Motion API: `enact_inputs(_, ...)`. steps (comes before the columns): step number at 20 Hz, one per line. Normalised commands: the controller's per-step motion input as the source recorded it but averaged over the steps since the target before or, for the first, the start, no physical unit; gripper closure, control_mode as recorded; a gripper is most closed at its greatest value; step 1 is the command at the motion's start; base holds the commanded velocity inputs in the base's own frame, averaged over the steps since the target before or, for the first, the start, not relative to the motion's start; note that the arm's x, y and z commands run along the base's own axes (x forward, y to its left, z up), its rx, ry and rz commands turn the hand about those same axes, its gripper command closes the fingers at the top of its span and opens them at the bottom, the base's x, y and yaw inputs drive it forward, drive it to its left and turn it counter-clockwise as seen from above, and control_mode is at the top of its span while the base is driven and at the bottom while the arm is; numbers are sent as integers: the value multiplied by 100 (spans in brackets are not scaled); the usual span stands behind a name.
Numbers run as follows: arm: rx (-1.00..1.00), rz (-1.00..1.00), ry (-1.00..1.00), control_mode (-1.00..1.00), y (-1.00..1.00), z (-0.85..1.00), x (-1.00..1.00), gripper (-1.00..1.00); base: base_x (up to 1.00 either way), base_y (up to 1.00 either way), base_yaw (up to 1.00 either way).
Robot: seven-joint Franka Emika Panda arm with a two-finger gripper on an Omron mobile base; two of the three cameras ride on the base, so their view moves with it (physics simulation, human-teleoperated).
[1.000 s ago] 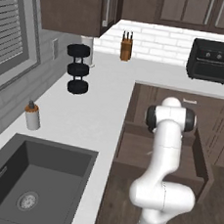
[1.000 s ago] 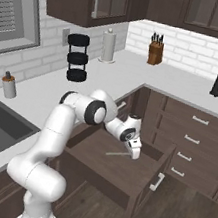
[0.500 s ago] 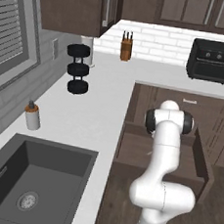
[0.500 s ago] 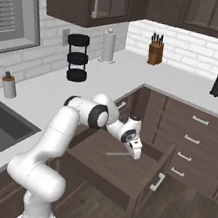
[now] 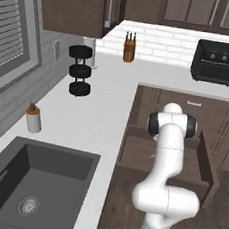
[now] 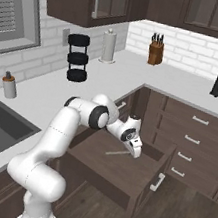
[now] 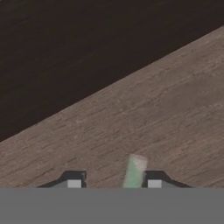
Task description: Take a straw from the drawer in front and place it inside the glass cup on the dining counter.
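Note:
The drawer (image 6: 119, 176) stands pulled out in front of me, its dark wood front (image 6: 143, 188) with a pale handle (image 6: 158, 182) facing the room. The straw (image 6: 117, 153) lies flat on its floor as a thin pale stick. My gripper (image 6: 135, 154) reaches down into the drawer at the straw's right end. In the hand view the straw's end (image 7: 134, 169) sits between my fingertips (image 7: 154, 182), close to the right one with a gap to the left one, and the gripper (image 7: 114, 183) is partly closed around it. The glass cup and dining counter are out of view.
A white counter (image 5: 97, 109) wraps the corner with a dark sink (image 5: 34, 178), a small bottle (image 5: 33, 119), a black tiered rack (image 5: 80, 70), a knife block (image 5: 128, 46) and a black oven (image 5: 217, 62). Closed drawers (image 6: 194, 141) flank the open one's right side.
The hand has sunk a little lower into the drawer onto the straw's end, and its jaws have narrowed from wide open to partly closed.

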Motion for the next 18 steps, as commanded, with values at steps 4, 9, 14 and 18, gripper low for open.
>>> enact_inputs(4,0,2,0,-100,0,-39,-33,100,0,0,0)
enact_inputs(9,0,0,0,-100,0,-37,-43,100,0,0,0)
enact_inputs(14,0,0,-4,-100,0,-5,-47,100,0,0,0)
enact_inputs(18,0,0,-12,-100,-1,83,-58,100,0,0,0)
